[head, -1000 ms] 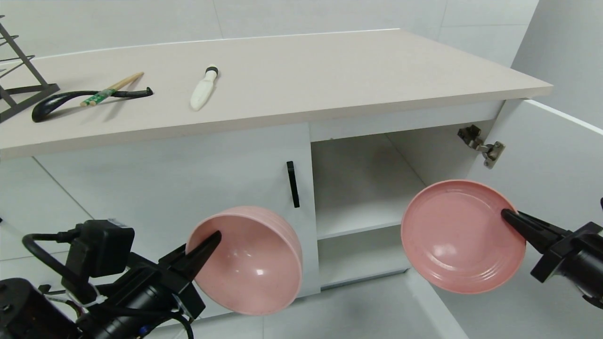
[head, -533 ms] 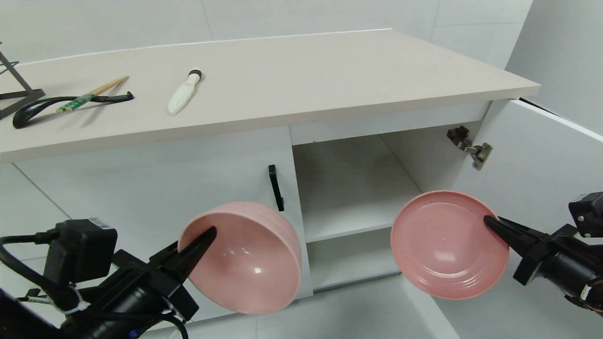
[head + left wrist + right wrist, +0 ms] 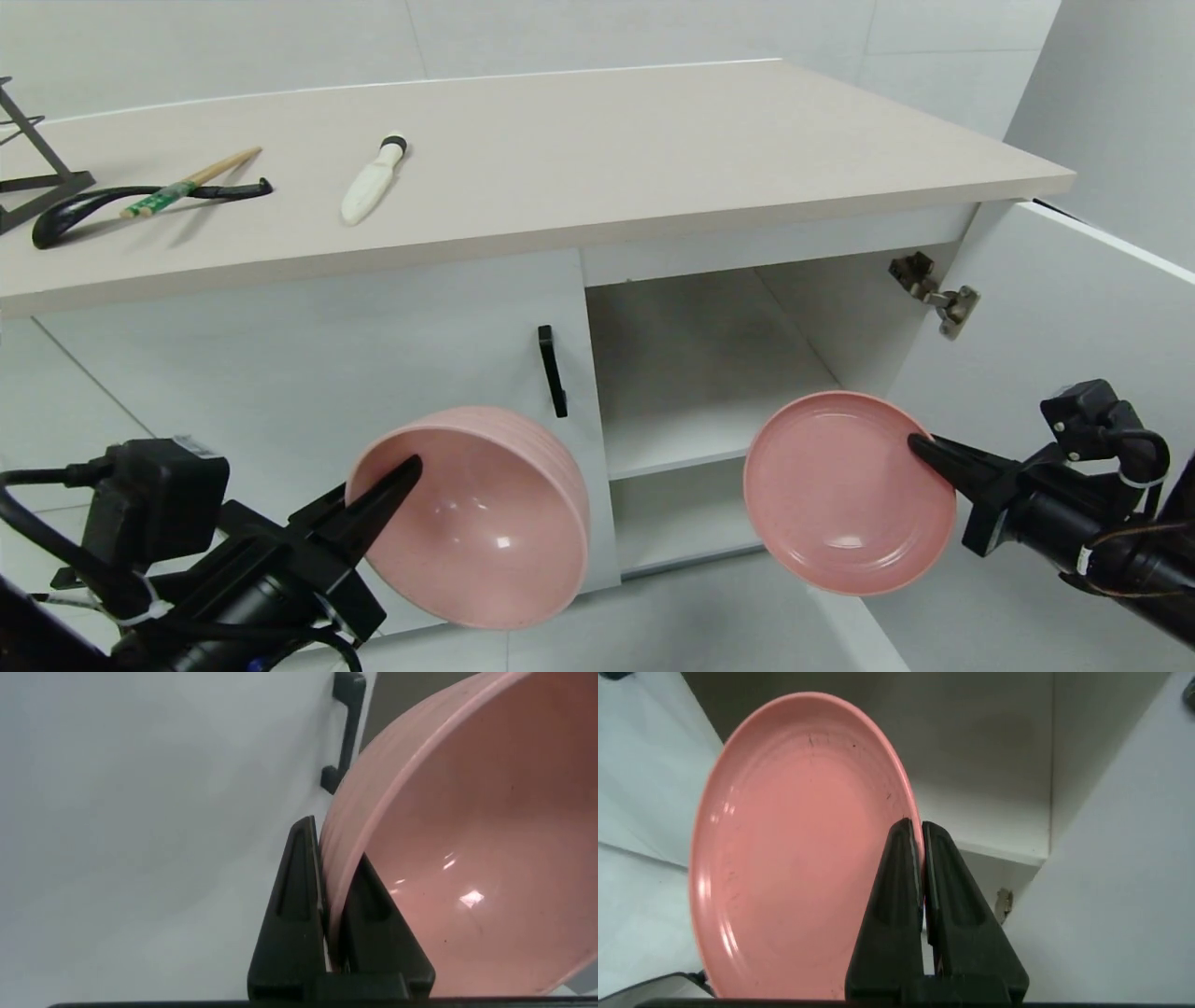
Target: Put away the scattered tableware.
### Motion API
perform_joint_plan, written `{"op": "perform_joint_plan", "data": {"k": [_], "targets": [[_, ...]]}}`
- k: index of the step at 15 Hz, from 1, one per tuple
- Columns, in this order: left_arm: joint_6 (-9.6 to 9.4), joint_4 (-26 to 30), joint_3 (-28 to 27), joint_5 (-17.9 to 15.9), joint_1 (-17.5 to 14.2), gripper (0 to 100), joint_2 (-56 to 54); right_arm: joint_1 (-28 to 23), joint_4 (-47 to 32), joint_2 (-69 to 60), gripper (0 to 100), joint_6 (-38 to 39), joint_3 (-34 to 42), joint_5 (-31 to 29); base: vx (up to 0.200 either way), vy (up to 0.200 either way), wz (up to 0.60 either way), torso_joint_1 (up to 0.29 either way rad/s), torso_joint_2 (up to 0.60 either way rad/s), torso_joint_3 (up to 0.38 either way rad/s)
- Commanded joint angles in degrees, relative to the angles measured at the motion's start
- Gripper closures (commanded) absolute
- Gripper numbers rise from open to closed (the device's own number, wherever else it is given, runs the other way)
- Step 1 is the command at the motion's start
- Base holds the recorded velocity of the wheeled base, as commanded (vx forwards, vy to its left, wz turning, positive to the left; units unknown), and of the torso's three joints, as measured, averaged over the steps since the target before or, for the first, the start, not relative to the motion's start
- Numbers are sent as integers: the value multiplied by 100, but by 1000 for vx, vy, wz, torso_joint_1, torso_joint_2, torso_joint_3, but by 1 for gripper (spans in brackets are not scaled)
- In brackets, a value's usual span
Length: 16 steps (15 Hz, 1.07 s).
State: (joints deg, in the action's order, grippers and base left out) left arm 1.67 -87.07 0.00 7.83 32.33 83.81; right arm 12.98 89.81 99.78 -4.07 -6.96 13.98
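I hold two pieces of matching pink tableware low in front of a white cupboard.

My left gripper is clamped narrowly over the rim of a deep pink bowl, with one finger inside and one outside. The bowl is tipped on its side before the closed door.

My right gripper pinches the edge of a shallow pink plate. The plate stands nearly on edge at the cupboard's open right half, beside the swung-out door.

Both pieces look like moulded plastic or melamine. They are glossy inside, with fine ribs around the bowl's outer wall and faint rings near the plate's rim. I judge them light and stiff but slick, so a thin rim pinch could let them pivot or slip. The rim seems the only practical place to hold either one.

On the matte beige countertop lie wooden chopsticks across a black ladle, and a cream-coloured tool with a black collar, near a black wire rack.
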Motion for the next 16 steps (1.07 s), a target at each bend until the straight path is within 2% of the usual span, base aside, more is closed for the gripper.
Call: {"op": "perform_joint_plan", "data": {"k": [1, 4, 9, 14, 16], "targets": [[0, -3, 0, 0, 1, 100, -58, 2, 19, 173, 100, 29, -33, -1, 0, 0, 0, 0, 0, 0], [0, 5, 0, 0, 1, 100, -40, 2, 19, 226, 100, 592, -42, -1, 0, 0, 0, 0, 0, 0], [-70, 5, 0, 0, 1, 100, -58, 117, 19, 613, 100, 653, -297, -10, 0, 0, 0, 0, 0, 0], [-70, 14, 0, 0, 1, 100, -40, 231, 19, 1272, 100, 697, -947, -18, 0, 0, 0, 0, 0, 0], [-70, -12, 0, 0, -43, 100, -93, 293, 19, 1448, 100, 1110, -1229, -18, 0, 0, 0, 0, 0, 0]]}}
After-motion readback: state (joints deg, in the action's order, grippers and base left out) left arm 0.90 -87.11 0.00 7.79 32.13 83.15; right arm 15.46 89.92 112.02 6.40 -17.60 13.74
